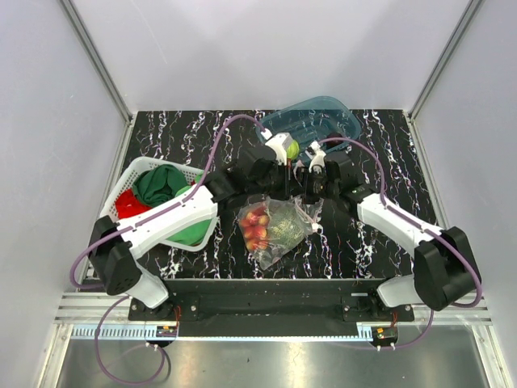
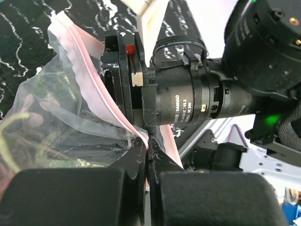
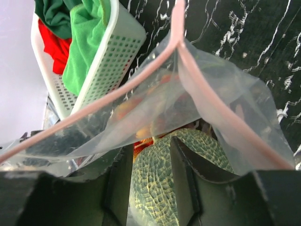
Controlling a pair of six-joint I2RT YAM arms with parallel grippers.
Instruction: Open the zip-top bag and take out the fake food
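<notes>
Right at the tips of the left gripper (image 2: 148,153), the jaws are pressed together with the pink zip strip (image 2: 101,89) of the zip-top bag (image 2: 56,113) pinched between them, so it's clamped on the rim. The clear film billows away to the left of that grip, with blurred food shapes showing through.

Straight ahead and close up is the right gripper (image 3: 151,146), and over there the fingers stand apart with nothing clamped. Between them shows the netted green melon (image 3: 155,197), just past the tips; whether they touch it, I can't tell. The bag's mouth gapes above them, its strip rising to a peak and running down both sides, with red and orange pieces smeared behind the film.

From above, both arms meet over the middle of the black marbled table (image 1: 388,137). The bag lies just on the near side of the two grippers, toward the bases. It holds red fake fruit (image 1: 256,226) on its left and the melon on its right.

Off to the left stands a white perforated basket (image 3: 120,52) holding a green cloth (image 1: 161,184) and a red cloth (image 1: 129,202). Behind the grippers sits a clear blue tray (image 1: 331,113).
</notes>
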